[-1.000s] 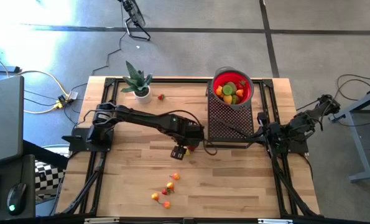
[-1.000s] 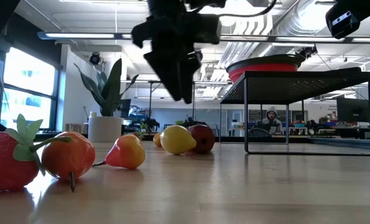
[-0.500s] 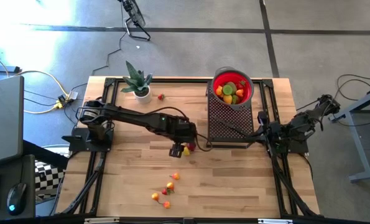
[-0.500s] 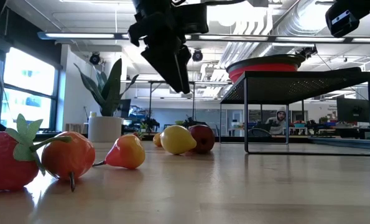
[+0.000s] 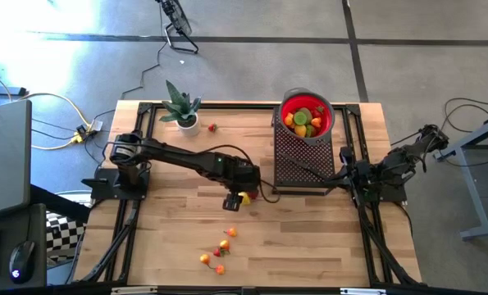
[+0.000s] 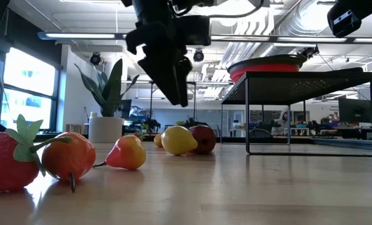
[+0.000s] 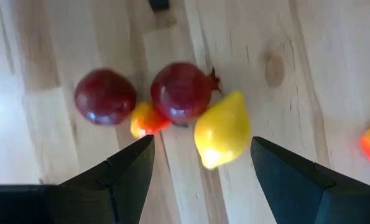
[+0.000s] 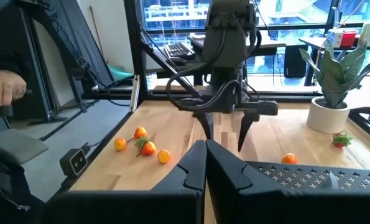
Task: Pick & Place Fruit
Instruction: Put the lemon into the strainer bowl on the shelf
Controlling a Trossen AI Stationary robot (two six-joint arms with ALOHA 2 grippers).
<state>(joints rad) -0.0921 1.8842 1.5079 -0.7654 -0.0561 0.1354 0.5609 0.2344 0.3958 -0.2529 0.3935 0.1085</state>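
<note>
My left gripper [image 5: 234, 200] hangs open above a cluster of toy fruit near the table's middle, touching none of it. In the left wrist view its fingers stand either side of a yellow lemon [image 7: 221, 130]. Beside the lemon lie two dark red fruits [image 7: 105, 96] [image 7: 181, 91] and a small orange one [image 7: 144, 119]. Several more small fruits [image 5: 221, 248] lie toward the near edge. A strawberry [image 5: 212, 127] rests by the plant. The red bowl [image 5: 284, 108], with fruit inside, sits on a black mesh stand [image 5: 297, 160]. My right gripper [image 8: 204, 149] waits shut at the table's right side.
A green potted plant [image 5: 181, 111] stands at the far left of the table. The mesh stand lies just right of the fruit cluster. Bare wood stretches between the cluster and the near-edge fruits. A person's hand [image 8: 4, 84] shows beyond the table.
My left gripper has shifted slightly toward the table's left, rising a little and then sinking again, and has stayed open above the fruit cluster. The fruit has not moved.
</note>
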